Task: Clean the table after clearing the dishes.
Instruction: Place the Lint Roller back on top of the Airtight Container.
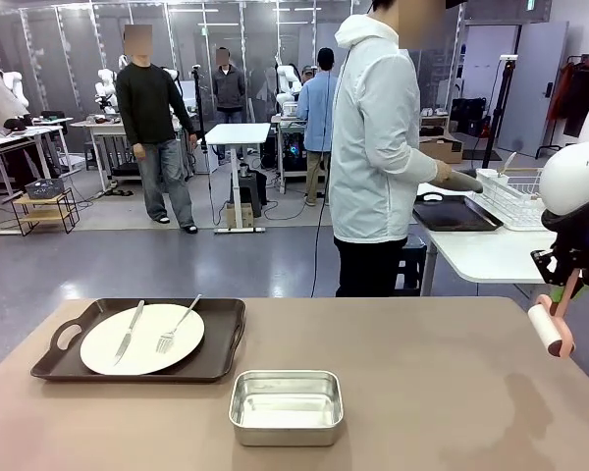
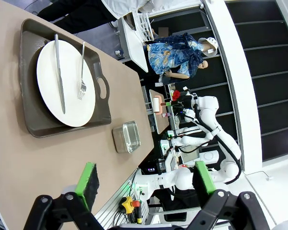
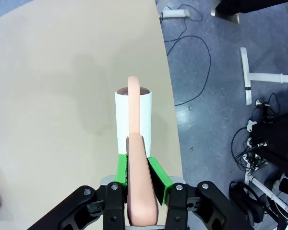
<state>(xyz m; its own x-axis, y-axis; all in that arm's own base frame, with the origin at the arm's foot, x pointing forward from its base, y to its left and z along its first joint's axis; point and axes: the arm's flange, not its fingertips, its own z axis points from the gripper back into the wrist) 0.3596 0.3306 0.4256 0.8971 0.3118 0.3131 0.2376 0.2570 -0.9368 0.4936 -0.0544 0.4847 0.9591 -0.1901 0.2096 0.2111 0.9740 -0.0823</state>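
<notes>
Front: tabletop (image 1: 422,392) not cleared yet. One tray (image 1: 226,334) with plate (image 1: 142,339), knife (image 1: 130,331) and fork (image 1: 177,326) sits at its left, steel pan (image 1: 286,405) front middle. Other tray (image 1: 456,214) lies on the white table (image 1: 491,257) by the person (image 1: 373,147). My right gripper (image 1: 569,270) hangs past the right edge, clamped on the roller (image 1: 548,324).

Left wrist: my left gripper (image 2: 145,179) gapes wide, empty, short of the tray.

Right wrist: jaws pinch the roller's pink handle, roll over the tabletop edge.

I'd say clearing is roughly half done, rolling not begun.
</notes>
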